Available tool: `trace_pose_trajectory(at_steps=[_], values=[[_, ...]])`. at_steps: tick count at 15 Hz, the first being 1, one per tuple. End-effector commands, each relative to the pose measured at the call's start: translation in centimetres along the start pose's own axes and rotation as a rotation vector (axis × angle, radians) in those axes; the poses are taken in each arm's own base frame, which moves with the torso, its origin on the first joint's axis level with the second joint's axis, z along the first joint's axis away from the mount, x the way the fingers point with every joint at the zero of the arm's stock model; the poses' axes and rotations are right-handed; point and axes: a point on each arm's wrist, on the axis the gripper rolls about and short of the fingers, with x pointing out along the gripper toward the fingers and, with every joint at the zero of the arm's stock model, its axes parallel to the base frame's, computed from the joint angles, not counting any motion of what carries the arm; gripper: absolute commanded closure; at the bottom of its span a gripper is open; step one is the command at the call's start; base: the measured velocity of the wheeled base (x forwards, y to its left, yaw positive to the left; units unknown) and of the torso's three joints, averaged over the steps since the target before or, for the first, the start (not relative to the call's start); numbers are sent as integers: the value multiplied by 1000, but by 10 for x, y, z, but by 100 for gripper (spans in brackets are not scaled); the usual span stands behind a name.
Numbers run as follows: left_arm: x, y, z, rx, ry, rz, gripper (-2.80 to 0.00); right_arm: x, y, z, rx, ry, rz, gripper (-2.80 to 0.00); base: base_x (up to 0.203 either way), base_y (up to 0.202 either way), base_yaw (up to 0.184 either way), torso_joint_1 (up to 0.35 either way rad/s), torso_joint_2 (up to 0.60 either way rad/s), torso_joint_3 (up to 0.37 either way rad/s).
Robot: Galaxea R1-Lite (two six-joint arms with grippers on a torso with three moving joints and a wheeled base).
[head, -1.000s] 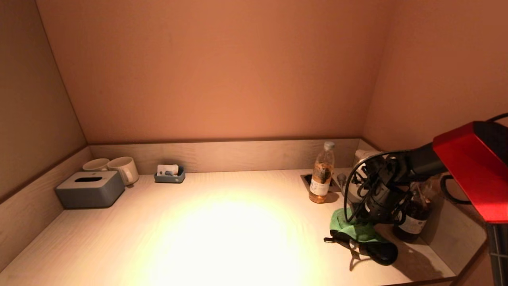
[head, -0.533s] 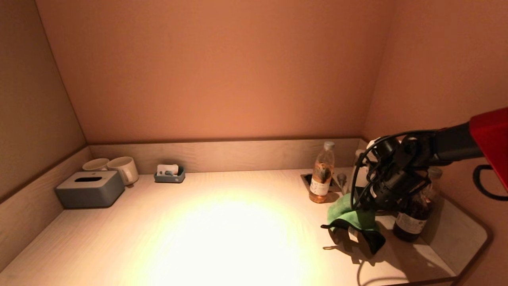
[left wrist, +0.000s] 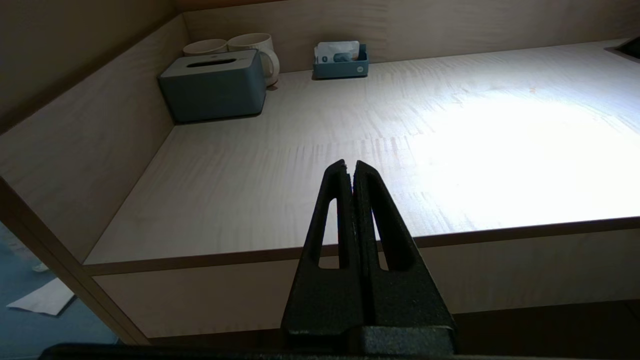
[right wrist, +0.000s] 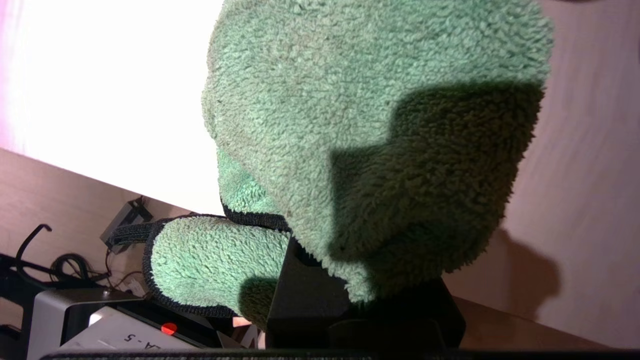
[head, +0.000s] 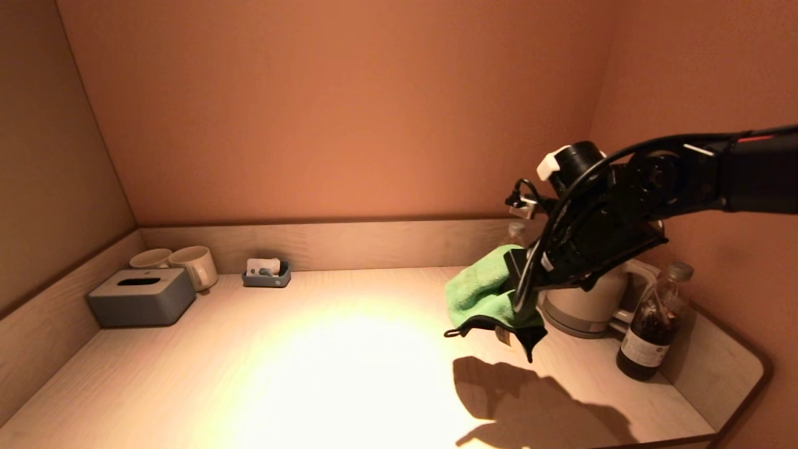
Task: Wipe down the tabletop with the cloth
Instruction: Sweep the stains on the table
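A green fleecy cloth [head: 483, 290] with a black hem hangs in the air from my right gripper [head: 520, 284], above the right part of the pale wooden tabletop [head: 349, 368]. The gripper is shut on the cloth. In the right wrist view the cloth [right wrist: 370, 130] covers the fingertips and fills most of the picture. My left gripper [left wrist: 350, 167] is shut and empty, parked higher than and in front of the tabletop's front edge [left wrist: 350, 247]; it does not show in the head view.
A grey tissue box [head: 141, 297] and two white mugs [head: 187, 265] stand at the back left, with a small blue tray [head: 267, 273] beside them. A white kettle [head: 586, 299], a dark bottle [head: 648, 330] and a half-hidden bottle [head: 515, 234] stand at the back right. Low walls edge the table.
My right gripper has lifted the cloth off the tabletop at the right and carried it up and to the left. The kettle behind it now shows.
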Motion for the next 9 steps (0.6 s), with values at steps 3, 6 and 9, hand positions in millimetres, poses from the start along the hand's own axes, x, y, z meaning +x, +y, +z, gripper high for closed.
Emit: trace_pose_trajectory(at_steps=[3, 6, 9], values=[[0, 0, 0, 0, -1, 1, 0, 25, 30, 12, -73, 24, 50, 0, 0, 0, 0, 0, 0, 0], [0, 0, 0, 0, -1, 1, 0, 64, 55, 18, -124, 73, 85, 0, 0, 0, 0, 0, 0, 0], [0, 0, 0, 0, -1, 1, 0, 102, 72, 24, -144, 100, 101, 0, 0, 0, 0, 0, 0, 0]])
